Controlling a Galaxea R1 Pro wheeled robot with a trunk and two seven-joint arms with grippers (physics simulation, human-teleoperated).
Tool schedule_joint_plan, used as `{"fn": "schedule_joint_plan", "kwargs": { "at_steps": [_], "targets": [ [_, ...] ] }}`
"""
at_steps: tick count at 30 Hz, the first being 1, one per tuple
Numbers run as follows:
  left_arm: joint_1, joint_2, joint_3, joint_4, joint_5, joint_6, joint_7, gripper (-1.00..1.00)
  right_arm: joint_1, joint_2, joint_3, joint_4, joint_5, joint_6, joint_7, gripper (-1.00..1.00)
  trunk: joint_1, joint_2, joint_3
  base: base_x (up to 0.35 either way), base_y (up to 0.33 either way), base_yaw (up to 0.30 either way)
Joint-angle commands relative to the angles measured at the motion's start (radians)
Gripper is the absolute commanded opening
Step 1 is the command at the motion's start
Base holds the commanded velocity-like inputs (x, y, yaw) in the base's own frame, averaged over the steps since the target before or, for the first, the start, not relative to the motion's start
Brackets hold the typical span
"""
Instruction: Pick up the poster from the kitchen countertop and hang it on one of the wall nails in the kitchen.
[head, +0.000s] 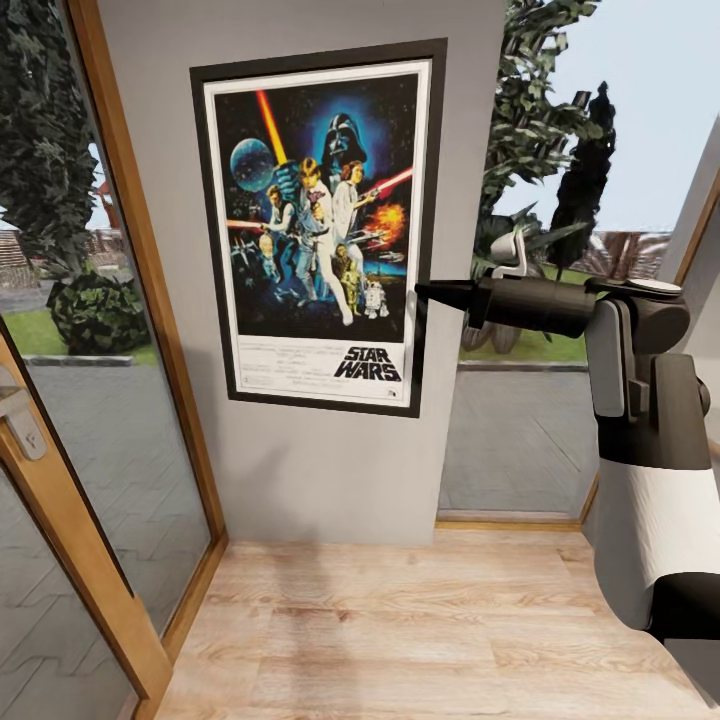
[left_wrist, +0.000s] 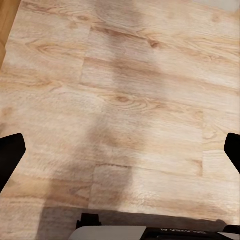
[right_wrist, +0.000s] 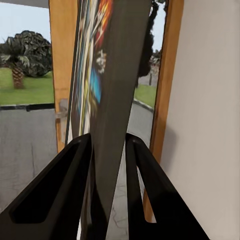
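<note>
The poster (head: 315, 230) stands upright just in front of the light grey wall (head: 330, 470), with its black frame, white border and "STAR WARS" lettering facing me. My right gripper (head: 425, 292) reaches in from the right and is shut on the frame's right edge. In the right wrist view the poster's edge (right_wrist: 112, 100) runs between the two dark fingers (right_wrist: 55, 190), which press on both sides of it. My left gripper (left_wrist: 122, 150) hangs open over the wooden floor (left_wrist: 125, 100) with nothing in it. The wall nail is hidden and the kitchen countertop is out of view.
A glass door in a wooden frame (head: 150, 300) flanks the wall panel on the left. A window with a wooden sill (head: 510, 522) flanks it on the right. Light wood flooring (head: 400, 640) stretches from the wall toward me.
</note>
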Motion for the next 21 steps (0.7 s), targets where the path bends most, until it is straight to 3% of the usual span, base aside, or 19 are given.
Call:
{"fn": "schedule_joint_plan", "kwargs": {
  "at_steps": [1, 21],
  "targets": [
    [0.0, 0.0, 0.002, -0.001, 0.009, 0.001, -0.008, 1.0, -0.001, 0.0, 0.0, 0.0, -0.001, 0.004, 0.004, -1.0, 0.0, -0.001, -0.001, 0.0, 0.0, 0.0],
    [0.0, 0.0, 0.003, -0.004, 0.008, 0.001, -0.009, 1.0, -0.001, 0.0, 0.0, 0.0, -0.001, -0.065, 0.005, -1.0, 0.0, -0.001, -0.001, 0.035, 0.0, 0.0]
  ]
}}
